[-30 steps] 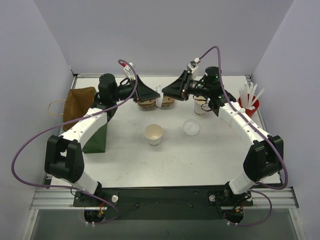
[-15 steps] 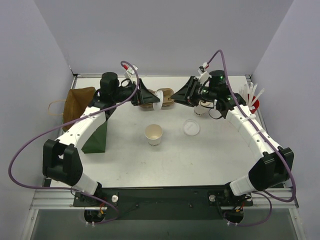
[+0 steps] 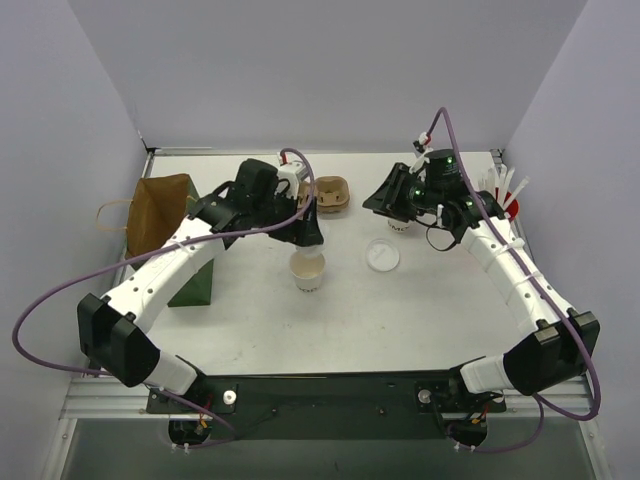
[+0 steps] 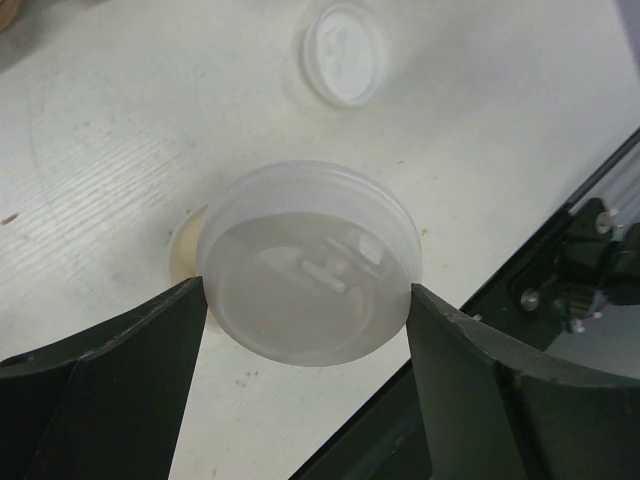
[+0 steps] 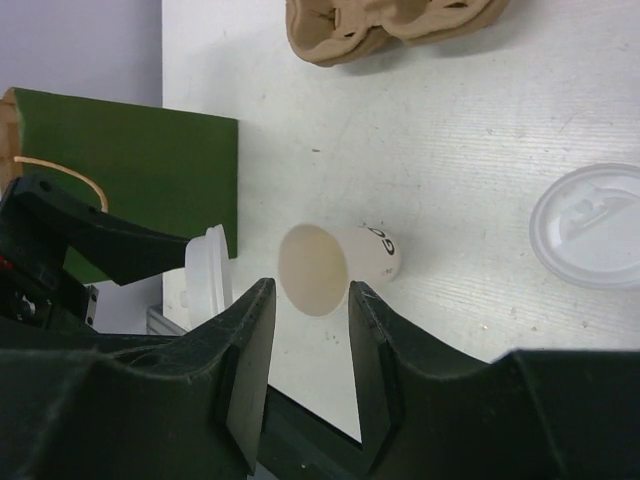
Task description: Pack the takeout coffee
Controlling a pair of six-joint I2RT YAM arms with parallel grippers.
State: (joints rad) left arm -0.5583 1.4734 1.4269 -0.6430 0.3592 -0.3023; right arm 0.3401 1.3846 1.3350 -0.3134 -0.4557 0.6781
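One white takeout coffee cup (image 3: 307,272) stands open in the middle of the table, with dark print on its side (image 5: 385,255). My left gripper (image 3: 305,236) hovers just above it, shut on a whitish round lid (image 4: 310,262) held by its rim between both fingers. The cup's rim (image 4: 184,262) peeks out from under the lid. A second cup (image 3: 401,220) stands at the back right, partly hidden under my right gripper (image 3: 388,197). That gripper (image 5: 312,298) is open with nothing between its fingers. A loose lid (image 3: 382,256) lies flat on the table.
A brown pulp carrier (image 3: 331,193) sits at the back centre. A paper bag (image 3: 160,208), green outside and brown inside, lies on the left. A red cup of white sticks (image 3: 499,205) stands at the far right.
My left gripper has swung from beside the carrier forward to above the open cup, carrying the lid. My right gripper has drawn back to the right and its jaws have parted a little.
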